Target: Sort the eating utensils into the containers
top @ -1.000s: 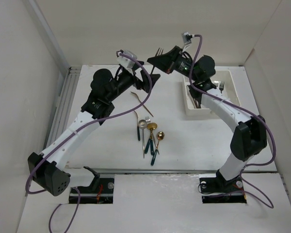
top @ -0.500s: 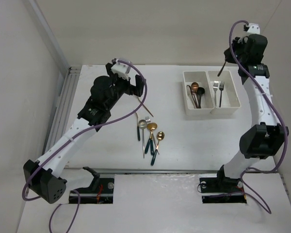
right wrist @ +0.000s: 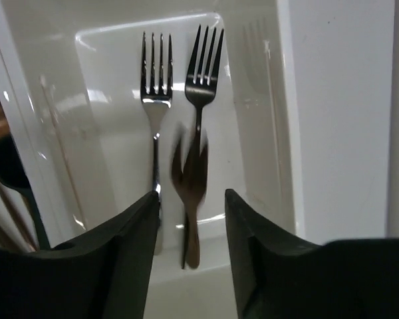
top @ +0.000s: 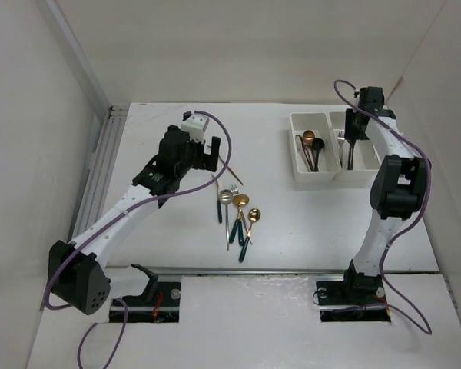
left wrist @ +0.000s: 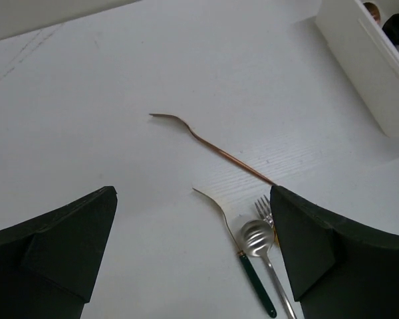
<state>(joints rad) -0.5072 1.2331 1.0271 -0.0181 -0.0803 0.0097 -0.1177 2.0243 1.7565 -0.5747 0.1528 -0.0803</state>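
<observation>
**Containers.** I see the white two-compartment tray [top: 323,177] at the far right of the table [top: 307,223]. Its left compartment [top: 329,131] holds a bundle of spoons [top: 311,150], copper and dark. Its right compartment [right wrist: 113,153] holds forks. A silver fork [right wrist: 155,100] and a dark fork [right wrist: 201,86] lie side by side with their tines toward the far end wall.

**Views compared.** Only the right wrist view shows a third, brown fork [right wrist: 191,179]. It is blurred, tines up, and lies over the dark fork's handle in the gap between the fingers. The overhead view cannot separate these forks, but it alone shows all the loose utensils [top: 237,214] clustered at mid-table, well apart from the tray. The left wrist view picks out a thin copper fork [left wrist: 213,146] lying alone on the table. Near it are a green-handled fork [left wrist: 236,239] and a silver spoon [left wrist: 256,236], and a corner of the tray shows at upper right.

**Arms.** The right arm rises from its base and bends at the elbow. It sets the right gripper [right wrist: 191,194] directly above the right compartment, pointing down. Its fingers stand moderately apart, and neither appears to touch the brown fork. The left arm stretches diagonally from the near left corner. The left gripper [left wrist: 193,199] hangs above the copper fork, its fingers spread wide with nothing between them.
</observation>
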